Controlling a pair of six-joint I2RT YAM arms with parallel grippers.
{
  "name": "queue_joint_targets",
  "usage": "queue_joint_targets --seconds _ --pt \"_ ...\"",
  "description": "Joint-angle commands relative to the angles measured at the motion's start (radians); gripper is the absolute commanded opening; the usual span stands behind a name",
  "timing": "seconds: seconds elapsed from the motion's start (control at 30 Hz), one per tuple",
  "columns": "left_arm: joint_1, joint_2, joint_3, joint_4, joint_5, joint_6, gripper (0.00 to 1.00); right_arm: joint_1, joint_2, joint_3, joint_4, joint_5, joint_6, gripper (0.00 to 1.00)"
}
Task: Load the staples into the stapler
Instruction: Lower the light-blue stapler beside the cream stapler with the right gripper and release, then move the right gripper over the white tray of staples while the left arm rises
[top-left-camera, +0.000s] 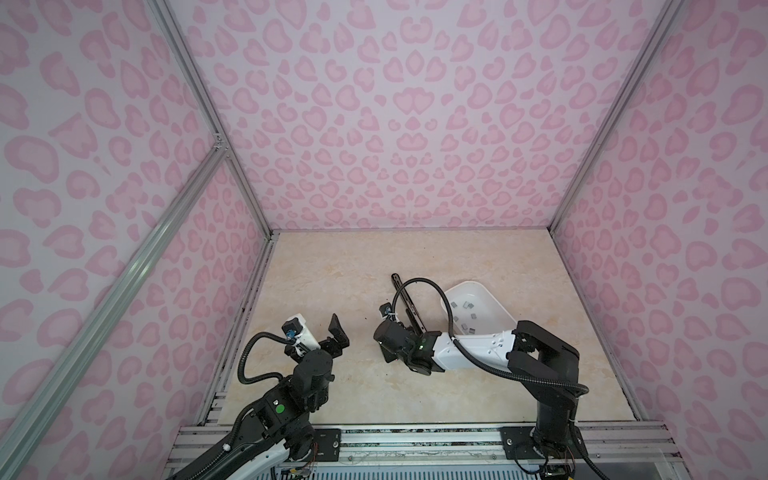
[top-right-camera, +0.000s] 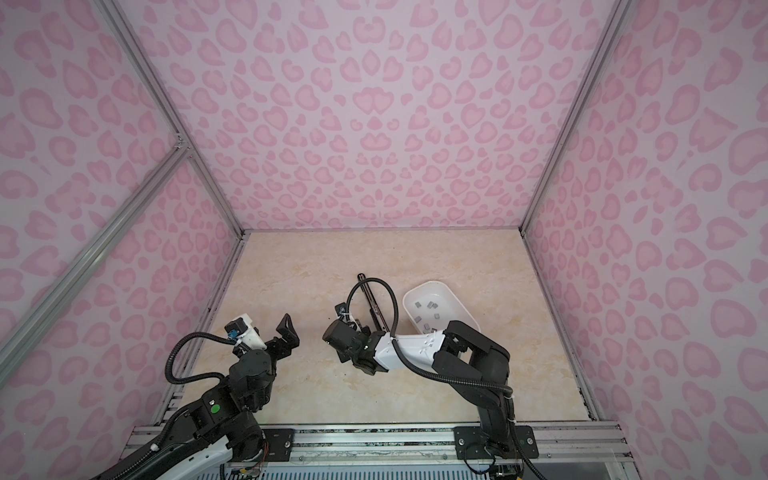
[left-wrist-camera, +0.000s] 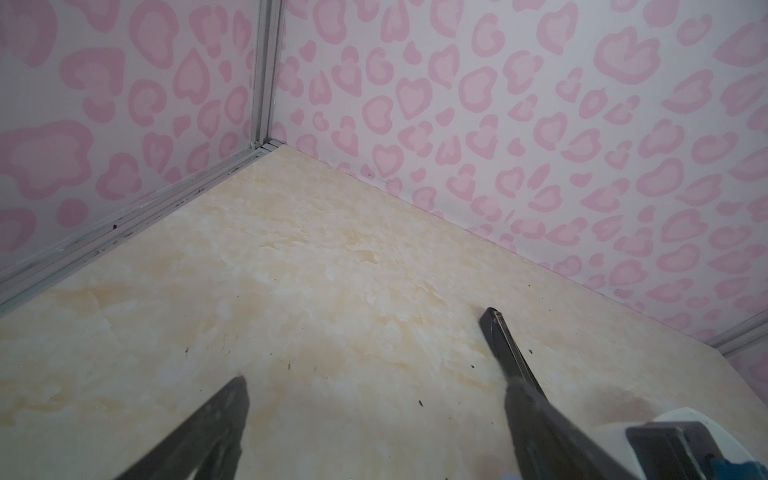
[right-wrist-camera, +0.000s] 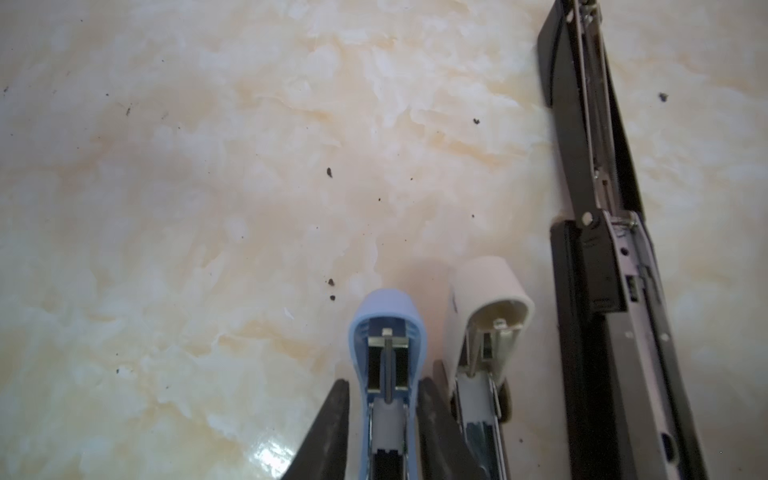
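In both top views the left gripper (top-left-camera: 338, 332) hangs above the surface (top-left-camera: 332, 270), jaws spread wide with nothing between them. The right arm (top-left-camera: 469, 345) reaches toward the middle, and its wrist hides its jaws from me here. The staples (top-left-camera: 465, 305), small grey blocks, lie loose in a white tray (top-left-camera: 496, 305) on the surface, beyond the right arm's jaws and well apart from the left jaws. A long black stapler (top-left-camera: 411, 306), laid open, lies between the tray and those hidden jaws. In the left wrist view the jaws are spread, with bare surface between the fingers (left-wrist-camera: 224, 415). The black stapler's tip shows past one finger. In the right wrist view the right gripper (right-wrist-camera: 382, 380) straddles a blue stapler (right-wrist-camera: 386, 328), opened with its metal channel showing, a finger close against each side. I cannot tell whether the jaws pinch it or merely flank it. A white stapler (right-wrist-camera: 486, 299), also open, lies just beside it, outside one finger. The black stapler lies beyond that, roughly parallel and apart from the jaws.
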Motion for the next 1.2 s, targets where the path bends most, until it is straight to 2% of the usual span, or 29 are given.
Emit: queue_joint_targets --seconds 0.0,0.37,0.6,0.7,0.77,0.8,0.83,0.9,1.0,1.07,1.13,1.17 --pt "0.001 0.0 -0.003 0.017 -0.005 -0.004 0.97 -0.001 0.024 0.015 0.001 0.016 0.007 0.29" --pt "0.002 0.009 -0.001 0.018 -0.004 -0.004 0.97 0.001 0.026 0.021 0.006 0.021 0.006 0.26" --pt "0.002 0.014 0.031 -0.044 0.007 -0.017 0.97 0.002 -0.139 -0.064 -0.017 0.095 -0.003 0.27" --pt "0.005 0.019 0.11 -0.266 0.136 -0.214 0.97 -0.005 -0.258 -0.11 -0.101 0.175 -0.007 0.27" --pt "0.004 0.033 0.138 -0.277 0.264 -0.208 0.98 -0.021 -0.343 -0.157 -0.165 0.245 0.01 0.28" --pt "0.004 0.047 0.148 -0.272 0.315 -0.171 1.0 -0.043 -0.389 -0.185 -0.197 0.255 0.019 0.28" --pt "0.003 0.065 0.161 -0.29 0.349 -0.139 0.97 -0.071 -0.433 -0.211 -0.235 0.254 0.032 0.28" --pt "0.004 0.105 0.178 -0.377 0.377 -0.125 0.95 -0.129 -0.508 -0.26 -0.285 0.239 0.038 0.27" --pt "0.003 0.169 0.166 -0.426 0.354 -0.094 0.93 -0.218 -0.6 -0.325 -0.362 0.235 0.047 0.27" --pt "0.003 0.209 0.156 -0.473 0.29 -0.106 0.9 -0.278 -0.642 -0.378 -0.359 0.208 0.041 0.28" --pt "0.003 0.231 0.133 -0.487 0.273 -0.155 0.89 -0.347 -0.667 -0.437 -0.329 0.131 0.022 0.27" --pt "0.002 0.232 0.125 -0.466 0.302 -0.144 0.83 -0.373 -0.672 -0.456 -0.325 0.095 0.02 0.27"
